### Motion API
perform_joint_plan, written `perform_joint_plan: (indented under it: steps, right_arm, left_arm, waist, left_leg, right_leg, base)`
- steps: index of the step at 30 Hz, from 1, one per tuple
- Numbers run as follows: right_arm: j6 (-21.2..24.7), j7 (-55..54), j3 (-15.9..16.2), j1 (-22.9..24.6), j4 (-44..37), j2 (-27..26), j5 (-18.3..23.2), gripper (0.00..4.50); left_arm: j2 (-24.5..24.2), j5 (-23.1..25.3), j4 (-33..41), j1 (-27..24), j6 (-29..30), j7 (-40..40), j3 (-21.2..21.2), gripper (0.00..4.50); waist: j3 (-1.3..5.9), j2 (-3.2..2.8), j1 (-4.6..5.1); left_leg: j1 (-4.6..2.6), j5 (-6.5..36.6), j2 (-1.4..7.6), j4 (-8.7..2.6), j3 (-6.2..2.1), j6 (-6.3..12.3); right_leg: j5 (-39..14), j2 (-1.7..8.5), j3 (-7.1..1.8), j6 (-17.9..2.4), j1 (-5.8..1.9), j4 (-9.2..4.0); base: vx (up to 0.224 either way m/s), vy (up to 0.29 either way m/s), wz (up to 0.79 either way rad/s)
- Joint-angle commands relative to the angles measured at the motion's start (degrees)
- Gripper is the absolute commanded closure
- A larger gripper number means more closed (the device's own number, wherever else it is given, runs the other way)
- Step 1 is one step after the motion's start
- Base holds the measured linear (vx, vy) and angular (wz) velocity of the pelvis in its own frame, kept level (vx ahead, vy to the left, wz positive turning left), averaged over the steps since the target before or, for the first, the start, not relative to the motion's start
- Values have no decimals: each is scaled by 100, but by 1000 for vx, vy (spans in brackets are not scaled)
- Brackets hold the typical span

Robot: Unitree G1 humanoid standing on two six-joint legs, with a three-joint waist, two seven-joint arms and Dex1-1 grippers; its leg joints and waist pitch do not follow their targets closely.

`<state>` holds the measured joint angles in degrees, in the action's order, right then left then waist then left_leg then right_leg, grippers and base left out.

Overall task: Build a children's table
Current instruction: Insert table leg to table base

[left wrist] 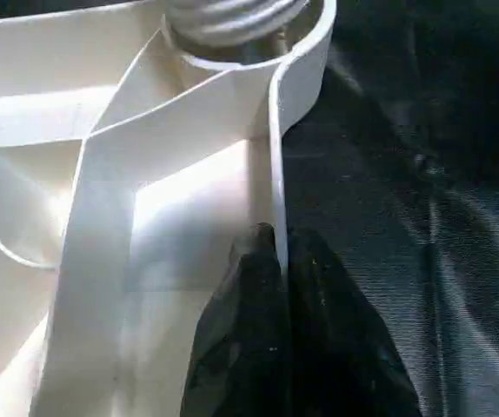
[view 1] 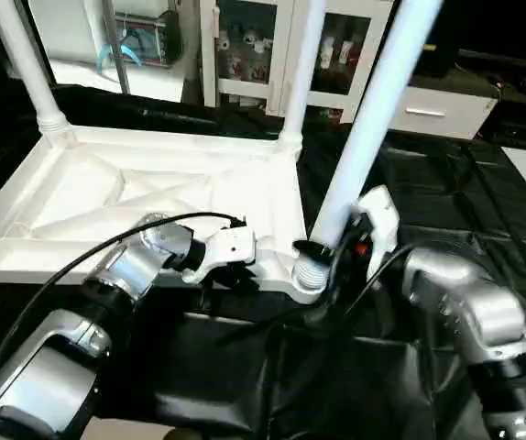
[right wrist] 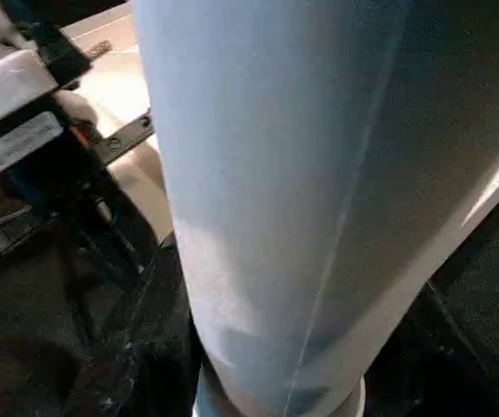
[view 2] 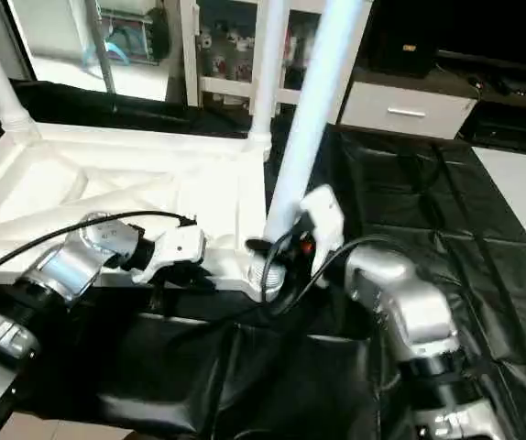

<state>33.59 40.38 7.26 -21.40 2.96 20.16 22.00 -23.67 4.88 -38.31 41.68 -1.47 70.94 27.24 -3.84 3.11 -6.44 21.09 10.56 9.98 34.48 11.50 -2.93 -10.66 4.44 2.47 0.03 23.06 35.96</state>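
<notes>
The white tabletop (view 1: 107, 188) lies upside down on the black-draped work table, ribs facing up. Two white legs (view 1: 23, 55) (view 1: 301, 64) stand in its far corner sockets. A third leg (view 1: 373, 119) leans up from the near right corner socket (view 1: 311, 273), its threaded end (left wrist: 232, 17) sitting in the socket. My right gripper (view 1: 334, 246) is shut around this leg just above the socket, and the leg (right wrist: 319, 200) looms close in the right wrist view. My left gripper (left wrist: 276, 243) is shut on the tabletop's near rim (left wrist: 276, 156), left of that socket.
Black drape (view 1: 446, 183) covers the work table to the right and in front. Behind it stand a glass-door cabinet (view 1: 249, 46) and a white drawer unit (view 1: 437, 110). A black cable (view 1: 107, 247) loops over my left forearm.
</notes>
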Motion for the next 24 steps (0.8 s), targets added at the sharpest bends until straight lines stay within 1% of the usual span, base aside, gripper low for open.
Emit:
perform_joint_plan:
  steps: [1,3,4,8,12,13,14,17,21,24]
  right_arm:
    - [-67,-34,-32,-12,9,-14,-61,262]
    - [-60,-33,-31,-5,23,-40,-65,262]
    - [-81,-35,-20,-5,56,-61,-83,262]
    - [-209,-84,65,-70,280,-181,-174,262]
    - [-198,-19,180,-120,417,-202,-258,262]
    - [-180,-11,220,-131,466,-201,-291,262]
    - [-182,3,268,-134,505,-193,-341,262]
    - [-179,75,474,-141,622,-110,-524,262]
    - [-106,139,477,-111,521,-50,-499,262]
    - [21,246,433,-55,281,118,-440,262]
  left_arm:
    - [221,-156,107,-170,-49,24,26,450]
    - [223,-149,153,-194,-16,33,12,450]
    - [221,-148,190,-214,4,45,8,450]
    - [195,-122,426,-308,167,105,-19,450]
    - [178,-87,422,-312,170,95,-17,450]
    - [175,-80,412,-309,168,93,-18,450]
    - [171,-76,432,-316,186,96,-22,450]
    - [148,-52,496,-345,254,113,-41,450]
    - [123,-25,487,-344,262,100,-53,450]
    - [107,2,448,-325,251,83,-67,450]
  waist:
    - [408,-29,21]
    - [403,-38,21]
    - [405,-30,23]
    - [411,-46,28]
    - [407,-48,35]
    - [406,-51,36]
    - [390,-26,42]
    - [383,-40,47]
    - [376,-32,55]
    - [373,-30,49]
  left_leg:
    - [-143,1390,352,-453,-170,-245]
    - [-140,1448,352,-456,-174,-242]
    - [-137,1439,354,-456,-174,-239]
    - [-129,1387,355,-457,-176,-227]
    - [-127,1358,347,-464,-172,-213]
    - [-127,1371,346,-465,-171,-215]
    - [-122,1384,346,-471,-169,-208]
    - [-131,1478,348,-478,-177,-220]
    - [-142,1575,355,-489,-184,-224]
    - [-134,1509,354,-493,-180,-193]
  right_leg:
    - [-1225,465,-262,-1245,-211,-440]
    - [-1403,477,-268,-1182,-207,-462]
    - [-1411,479,-269,-1174,-206,-462]
    - [-1416,477,-266,-1148,-198,-459]
    - [-1381,462,-263,-1131,-195,-456]
    - [-1375,463,-265,-1129,-192,-460]
    - [-1392,462,-265,-1120,-190,-466]
    - [-1546,468,-268,-1085,-183,-482]
    - [-1673,468,-272,-1037,-173,-498]
    - [-1548,459,-274,-1032,-183,-492]
  base:
    - [0,0,0]
    - [0,0,0]
    - [0,0,0]
    - [0,0,0]
    - [0,0,0]
    - [0,0,0]
    - [0,0,0]
    - [0,0,0]
    - [0,0,0]
    - [0,0,0]
